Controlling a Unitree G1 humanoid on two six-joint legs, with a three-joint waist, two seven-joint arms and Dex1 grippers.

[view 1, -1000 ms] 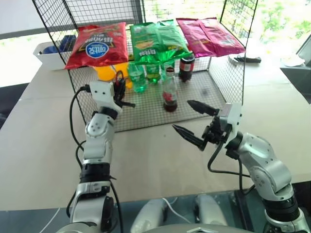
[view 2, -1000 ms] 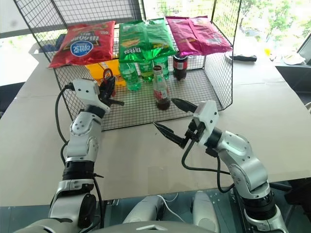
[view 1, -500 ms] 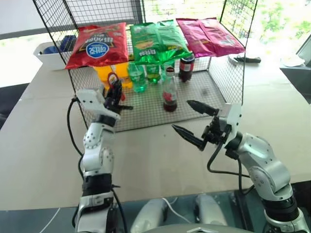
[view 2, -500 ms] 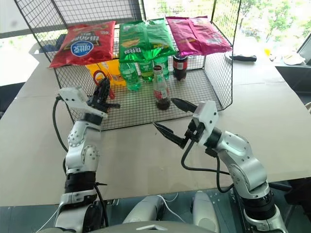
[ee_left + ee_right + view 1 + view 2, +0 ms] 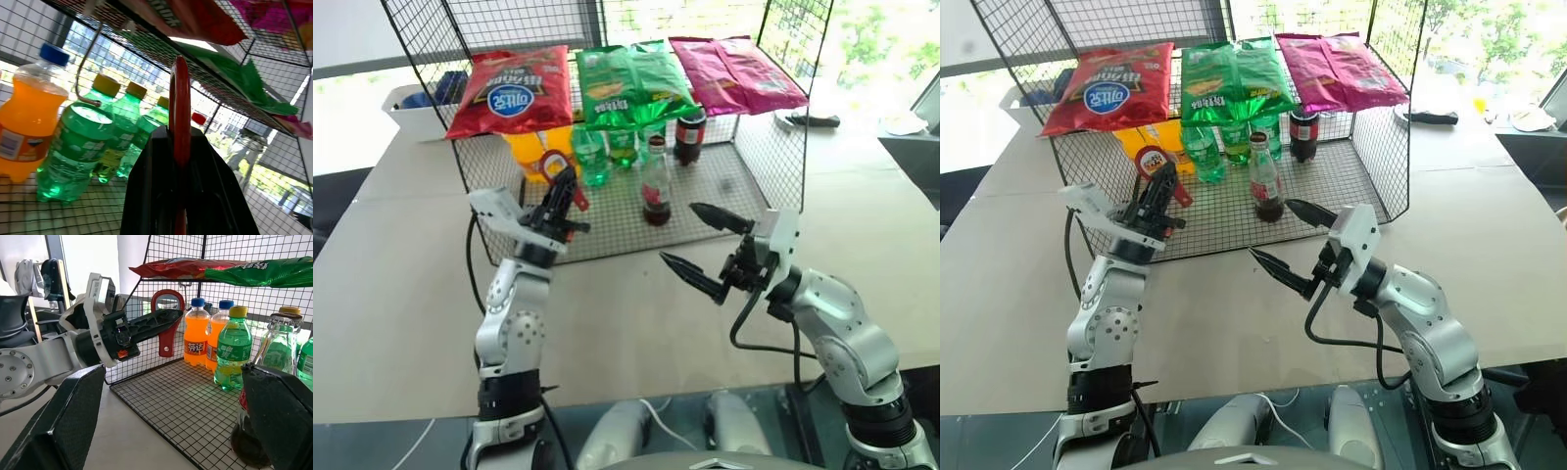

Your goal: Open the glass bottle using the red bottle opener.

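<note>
The left arm is raised, forearm upright, and its claw (image 5: 564,191) tilts up and forward, its black fingers pinched together on the red bottle opener (image 5: 553,166). The right arm reaches in from the right, elbow bent, its claw (image 5: 697,241) angled leftward with fingers spread wide, holding nothing.

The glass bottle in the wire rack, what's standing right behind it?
Behind the glass bottle stand green plastic bottles and a dark cola bottle with a red cap. The chip bags on the shelf above cover their tops.
</note>
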